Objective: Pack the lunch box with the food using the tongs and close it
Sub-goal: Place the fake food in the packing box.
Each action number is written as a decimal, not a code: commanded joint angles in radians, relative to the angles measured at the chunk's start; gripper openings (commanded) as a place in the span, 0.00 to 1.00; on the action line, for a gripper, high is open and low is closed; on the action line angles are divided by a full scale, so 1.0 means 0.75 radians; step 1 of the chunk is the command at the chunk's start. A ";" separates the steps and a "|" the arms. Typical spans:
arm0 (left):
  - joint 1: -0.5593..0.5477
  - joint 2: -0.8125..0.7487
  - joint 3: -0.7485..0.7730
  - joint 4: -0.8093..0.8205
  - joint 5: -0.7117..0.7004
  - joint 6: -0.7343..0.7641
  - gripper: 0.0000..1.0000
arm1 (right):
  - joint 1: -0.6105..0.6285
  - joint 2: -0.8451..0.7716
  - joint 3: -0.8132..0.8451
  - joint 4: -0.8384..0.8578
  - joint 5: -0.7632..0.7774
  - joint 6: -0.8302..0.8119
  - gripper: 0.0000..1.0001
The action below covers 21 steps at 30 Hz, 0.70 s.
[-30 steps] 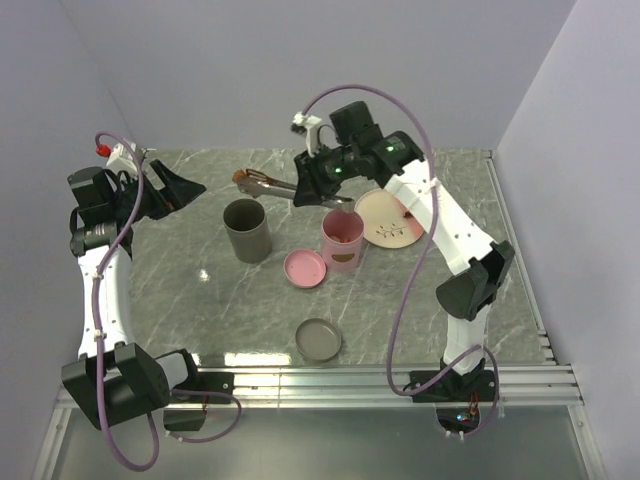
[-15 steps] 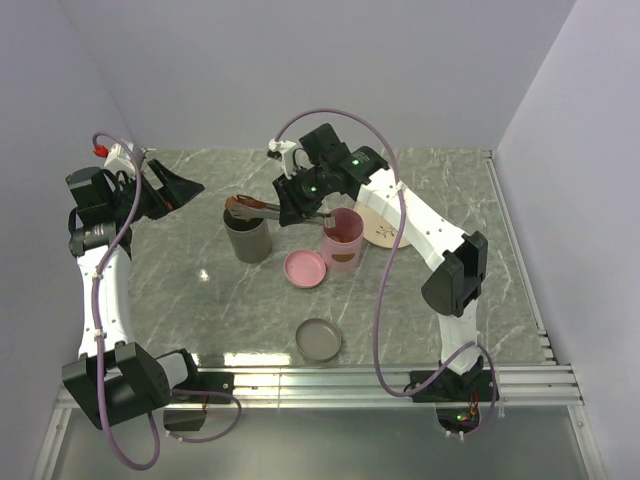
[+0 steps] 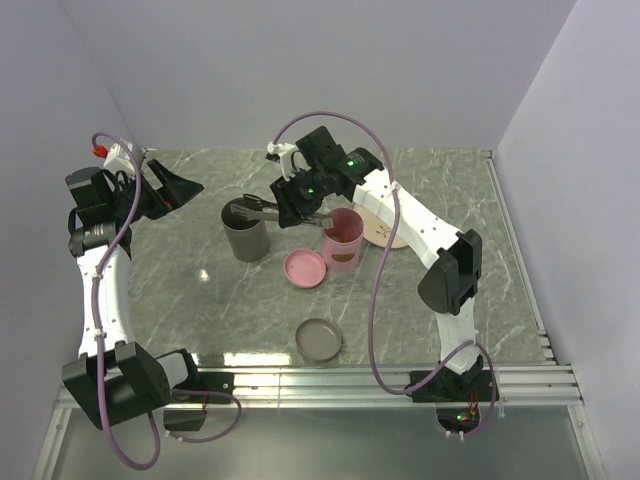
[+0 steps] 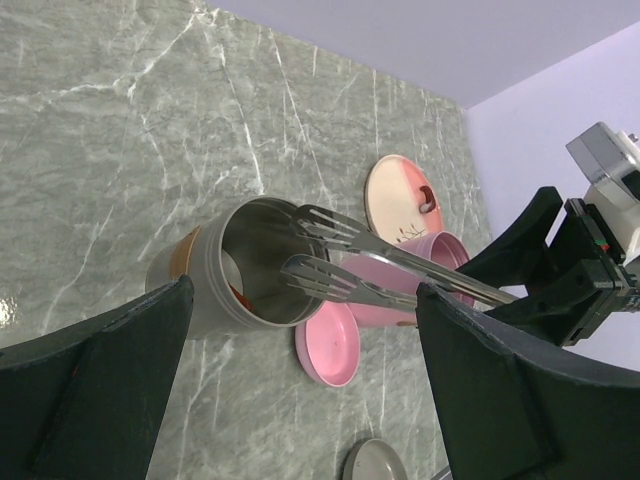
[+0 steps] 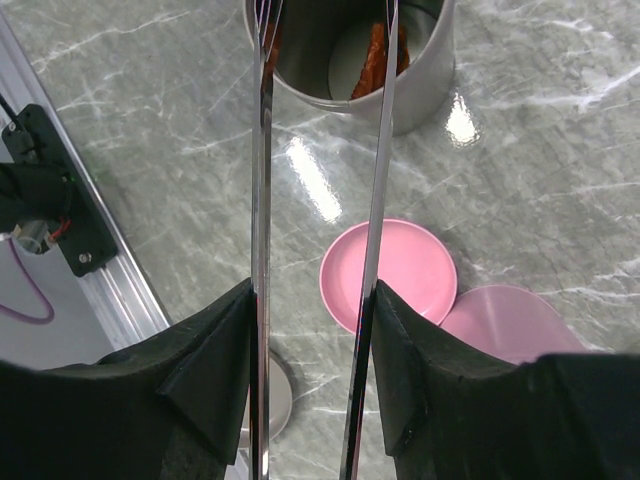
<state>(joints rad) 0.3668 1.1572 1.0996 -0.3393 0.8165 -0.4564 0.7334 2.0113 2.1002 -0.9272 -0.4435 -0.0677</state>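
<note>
Marbled grey tabletop [image 3: 180, 280] fills the scene. The right claw [image 5: 312, 320], partly closed, pinches the tongs [image 4: 380, 262]. Their long axis runs leftward, ending in spread tips over the mouth of a grey canister [image 3: 245, 238]. The food [image 5: 383, 45] lies inside it, below those tips. The open lunch box [image 3: 343, 242] stands to the canister's right, nearest the right arm. The left claw [image 3: 172, 190] gapes wide, empty, far left. The canister wall hides the piece count, and the lunch box's contents cannot be made out.
</note>
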 commanded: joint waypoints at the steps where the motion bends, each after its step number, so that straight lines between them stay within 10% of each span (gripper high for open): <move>1: 0.010 0.001 0.029 0.027 0.001 0.022 0.99 | 0.006 -0.070 0.067 0.044 0.027 -0.002 0.54; 21: 0.008 -0.021 -0.002 0.072 0.036 -0.013 0.99 | -0.877 -0.700 -0.540 0.023 0.008 0.005 0.52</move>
<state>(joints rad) 0.3683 1.1584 1.0996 -0.3328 0.8177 -0.4580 0.1509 1.5009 1.7554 -0.8989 -0.4274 -0.0475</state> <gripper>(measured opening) 0.994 0.531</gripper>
